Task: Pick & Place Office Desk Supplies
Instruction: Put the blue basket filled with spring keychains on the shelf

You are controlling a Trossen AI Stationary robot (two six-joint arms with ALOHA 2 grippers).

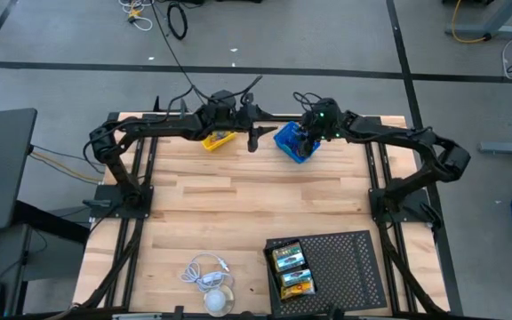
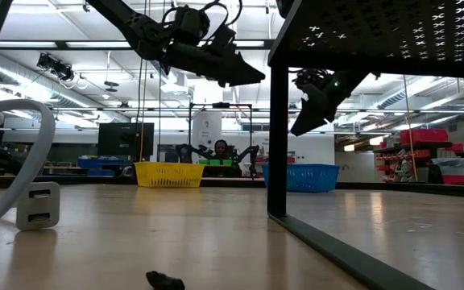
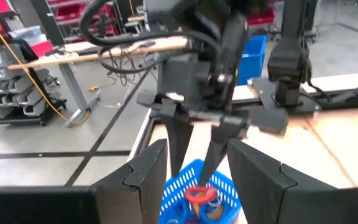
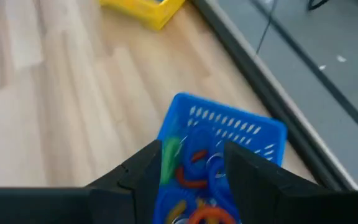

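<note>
A blue basket [image 1: 290, 144] stands at the table's far edge and holds several coloured loops [image 4: 191, 177]: green, red, orange and blue. My right gripper [image 4: 188, 171] hovers open just above it, fingers slanting down, nothing between them. A yellow basket [image 1: 218, 140] stands to the blue basket's left. Between the two baskets my left gripper [image 1: 254, 138] hangs open and holds nothing; it is above the table and points toward the right gripper [image 3: 196, 168]. Two yellow-and-green crayon boxes [image 1: 290, 269] lie on the black perforated tray [image 1: 345, 262] near the front edge.
A white charger with its coiled cable [image 1: 204, 272] lies at the front edge, left of the tray. The tray stands raised on legs [image 2: 277, 137]. A small dark object [image 2: 165, 280] lies at the very front. Bare wood spans the table's middle [image 1: 238, 200].
</note>
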